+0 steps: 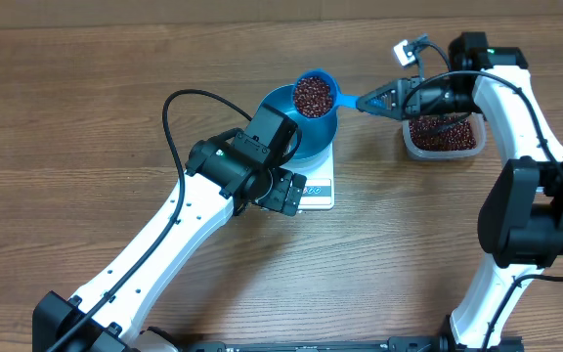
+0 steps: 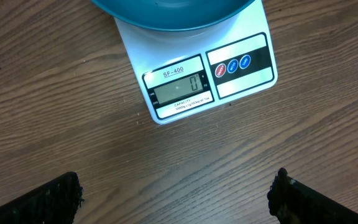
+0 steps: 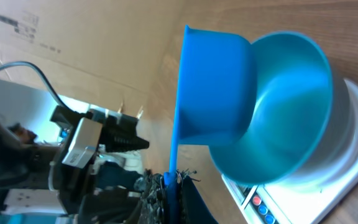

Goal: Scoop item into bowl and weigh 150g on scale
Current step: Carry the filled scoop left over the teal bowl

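We hold the small blue plastic scoop (image 1: 344,99) of dark red-brown beans (image 1: 313,94) over the round bright blue bowl (image 1: 313,142) on the flat white square scale (image 2: 132,43), right claw (image 1: 379,101) clamped on its handle, likely to tip. Our left claw (image 2: 176,196) gapes empty, facing the display (image 2: 179,90). Our left arm (image 1: 252,156) covers part of the bowl.

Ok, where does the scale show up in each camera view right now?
Overhead: the scale is at picture centre, partly covered by the blue bowl.
Left wrist: the scale is top centre, with its display readable.
Right wrist: the scale is lower right.
Shared landmark: the blue bowl standing on it.
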